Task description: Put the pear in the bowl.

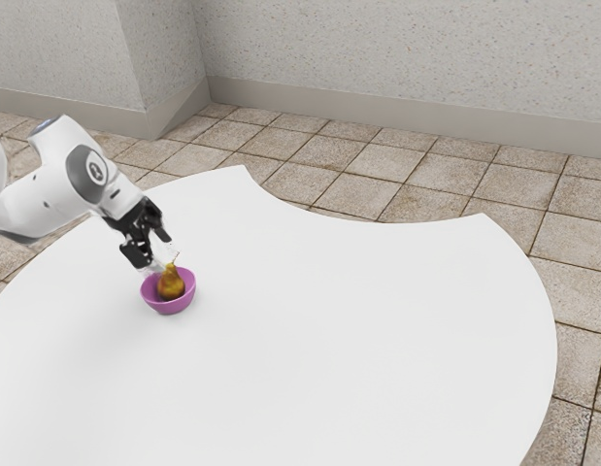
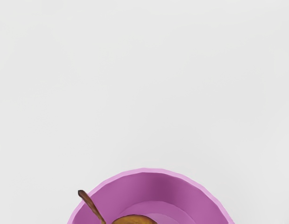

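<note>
Pear (image 1: 171, 284), one, in bowl (image 1: 168, 308); gripper (image 1: 161, 262), just above, fingers parted, holding nothing; step, I judge: release; next: I back it off gently, clear of stem (image 2: 91, 206).

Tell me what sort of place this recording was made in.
It looks like a simulated indoor room, perhaps a plain hall or lobby, though its exact use is unclear. The square-tiled floor, the speckled wall with its baseboard, and the white table with a curved cut-out suggest it.
</note>
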`<state>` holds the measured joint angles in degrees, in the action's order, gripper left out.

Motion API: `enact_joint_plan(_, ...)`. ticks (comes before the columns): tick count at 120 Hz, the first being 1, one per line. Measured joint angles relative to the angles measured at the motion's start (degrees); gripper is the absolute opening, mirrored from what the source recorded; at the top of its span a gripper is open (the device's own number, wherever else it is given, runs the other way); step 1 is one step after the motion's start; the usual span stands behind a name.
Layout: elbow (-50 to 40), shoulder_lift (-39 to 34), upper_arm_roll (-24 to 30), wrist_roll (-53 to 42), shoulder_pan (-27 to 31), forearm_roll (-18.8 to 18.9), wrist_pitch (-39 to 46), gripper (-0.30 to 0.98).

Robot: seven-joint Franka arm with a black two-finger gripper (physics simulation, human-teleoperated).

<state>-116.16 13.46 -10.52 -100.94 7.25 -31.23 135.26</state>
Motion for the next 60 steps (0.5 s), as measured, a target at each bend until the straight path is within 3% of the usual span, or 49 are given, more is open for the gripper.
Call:
enact_joint_plan(4, -0.8, -2.8, 0.0, 0.5, -0.2, 1.9, -0.8, 0.63)
enact_joint_plan(15, -0.6, -10.9, 0.2, 4.3, -2.5, 11.5, -6.4, 0.65)
enact_joint_plan(28, 9.0, -13.7, 0.6, 11.3, -5.7, 21.0, -18.8, 0.66)
enact_joint_plan(41, 17.6, -14.3, 0.8, 17.8, -9.1, 25.7, -29.5, 0.67)
enact_joint_plan(60, 21.8, -15.1, 1.1, 25.3, -14.0, 28.5, -39.5, 0.68)
